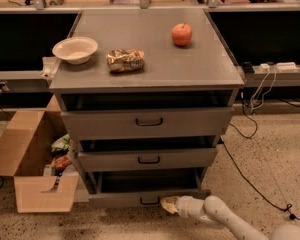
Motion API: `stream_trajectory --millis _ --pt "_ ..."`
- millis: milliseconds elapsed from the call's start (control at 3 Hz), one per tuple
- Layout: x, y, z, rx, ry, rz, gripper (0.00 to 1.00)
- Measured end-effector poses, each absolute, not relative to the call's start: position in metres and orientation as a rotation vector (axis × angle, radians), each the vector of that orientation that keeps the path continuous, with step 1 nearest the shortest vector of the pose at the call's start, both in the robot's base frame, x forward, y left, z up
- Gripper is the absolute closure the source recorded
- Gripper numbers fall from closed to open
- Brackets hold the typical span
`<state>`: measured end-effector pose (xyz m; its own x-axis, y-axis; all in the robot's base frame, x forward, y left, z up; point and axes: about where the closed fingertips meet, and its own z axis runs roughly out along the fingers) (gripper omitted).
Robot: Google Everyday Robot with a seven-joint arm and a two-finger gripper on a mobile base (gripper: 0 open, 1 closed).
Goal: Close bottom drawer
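Note:
The grey cabinet has three drawers, all standing a little out. The bottom drawer [121, 198] is the lowest, a shallow tray with a slim front panel and a small dark loop handle [149, 201]. It stands partly open, with its dark inside showing above the panel. My gripper [168, 204] reaches in from the lower right on a white arm. Its tip rests against the front panel just right of the handle.
On the cabinet top [155, 64] lie a white bowl [75, 49], a snack bag [125, 60] and a red apple [182, 34]. An open cardboard box [37, 176] with packets stands on the floor to the left. Cables [250, 134] run across the floor to the right.

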<state>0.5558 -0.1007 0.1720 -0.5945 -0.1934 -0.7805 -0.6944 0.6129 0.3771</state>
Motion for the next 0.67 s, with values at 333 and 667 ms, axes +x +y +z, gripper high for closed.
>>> stream_trajectory --millis 333,667 --pt "0.556 -0.101 0.172 -0.696 2.12 0.896 1.0" --pt "0.55 -0.113 0.175 -0.652 2.135 0.869 1.0"
